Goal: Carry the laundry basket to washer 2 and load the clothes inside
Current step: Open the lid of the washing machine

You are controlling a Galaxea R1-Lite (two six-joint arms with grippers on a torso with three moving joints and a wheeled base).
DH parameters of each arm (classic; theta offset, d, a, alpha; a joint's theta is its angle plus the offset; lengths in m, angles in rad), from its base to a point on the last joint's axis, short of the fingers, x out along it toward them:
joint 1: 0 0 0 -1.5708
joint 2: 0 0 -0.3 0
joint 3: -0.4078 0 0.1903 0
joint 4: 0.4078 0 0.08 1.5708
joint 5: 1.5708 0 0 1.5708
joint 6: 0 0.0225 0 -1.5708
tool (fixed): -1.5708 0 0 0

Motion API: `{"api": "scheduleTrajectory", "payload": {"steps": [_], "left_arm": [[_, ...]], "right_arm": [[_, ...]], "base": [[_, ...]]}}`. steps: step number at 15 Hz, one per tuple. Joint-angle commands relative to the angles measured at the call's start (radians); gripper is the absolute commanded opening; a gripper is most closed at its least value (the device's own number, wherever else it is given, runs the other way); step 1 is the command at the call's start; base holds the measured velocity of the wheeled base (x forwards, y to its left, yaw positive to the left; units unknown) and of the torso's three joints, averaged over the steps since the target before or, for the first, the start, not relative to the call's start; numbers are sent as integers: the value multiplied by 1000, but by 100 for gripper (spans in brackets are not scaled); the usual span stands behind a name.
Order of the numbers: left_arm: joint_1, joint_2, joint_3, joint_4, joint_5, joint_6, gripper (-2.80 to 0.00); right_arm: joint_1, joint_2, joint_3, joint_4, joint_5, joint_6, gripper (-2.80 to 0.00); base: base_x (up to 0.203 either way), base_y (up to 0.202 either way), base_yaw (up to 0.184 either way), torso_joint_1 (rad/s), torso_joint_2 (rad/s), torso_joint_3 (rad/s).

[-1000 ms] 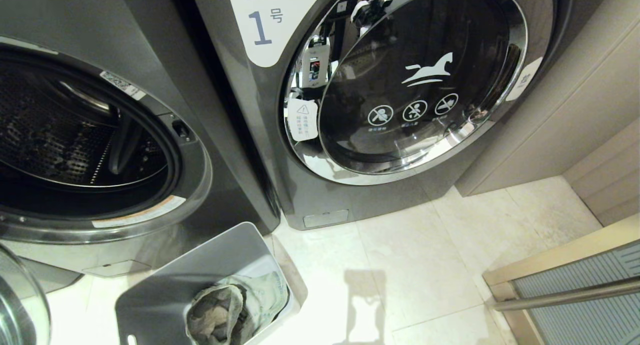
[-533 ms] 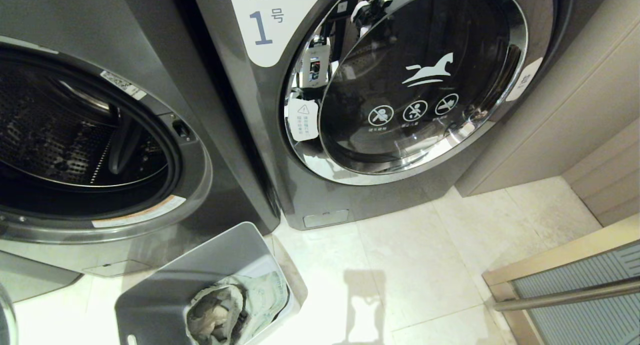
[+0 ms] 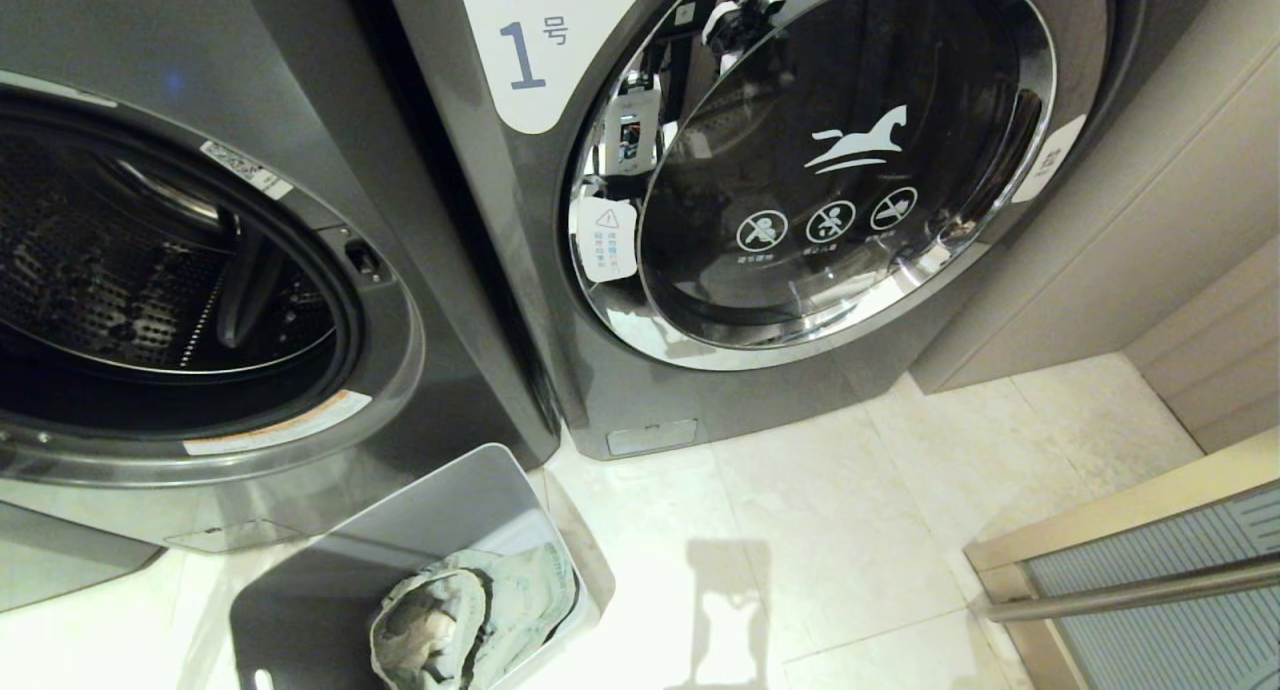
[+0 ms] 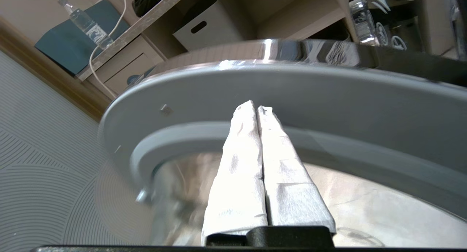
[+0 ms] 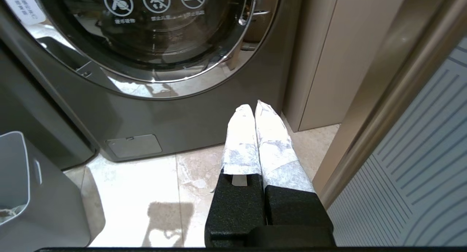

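Where the head view begins at its left edge, washer 2 (image 3: pixel 180 270) stands with its door swung open — the perforated steel drum is exposed and no fabric is visible inside it. Seen from the left wrist view, the left gripper (image 4: pixel 256 107) hangs close against the grey inner ring of that opened door (image 4: pixel 328 95), its white-wrapped fingers (image 4: pixel 240 157) clenched together on nothing; the chrome outer rim shows just beyond. Whether the fingertips touch the ring cannot be told.

Below and in front of washer 2, the laundry basket (image 3: pixel 440 515) sits on the pale tiled floor (image 3: pixel 850 530), just beside the washer's base. The clothes (image 3: pixel 470 615) lie bundled in the basket's near end.

Further right, the washer labelled "1" (image 3: pixel 800 170) has its glass door closed.

At the far right, the right gripper (image 5: pixel 253 107) hangs low over the floor before washer 1's lower corner — fingers (image 5: pixel 273 149) pressed together, empty. A ribbed panel (image 5: pixel 419 153) with a brass-coloured frame stands beside it.
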Motion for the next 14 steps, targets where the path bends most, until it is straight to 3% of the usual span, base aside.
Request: {"api": "scheduleTrajectory", "payload": {"steps": [1, 14], "left_arm": [[11, 59, -27, -3, 4, 0, -280], [17, 84, -55, -2, -4, -1, -280]], "right_arm": [[0, 1, 40, -2, 0, 0, -280], [0, 1, 40, -2, 0, 0, -280]], "base": [[0, 0, 0, 0, 0, 0], [0, 0, 0, 0, 0, 0]]}}
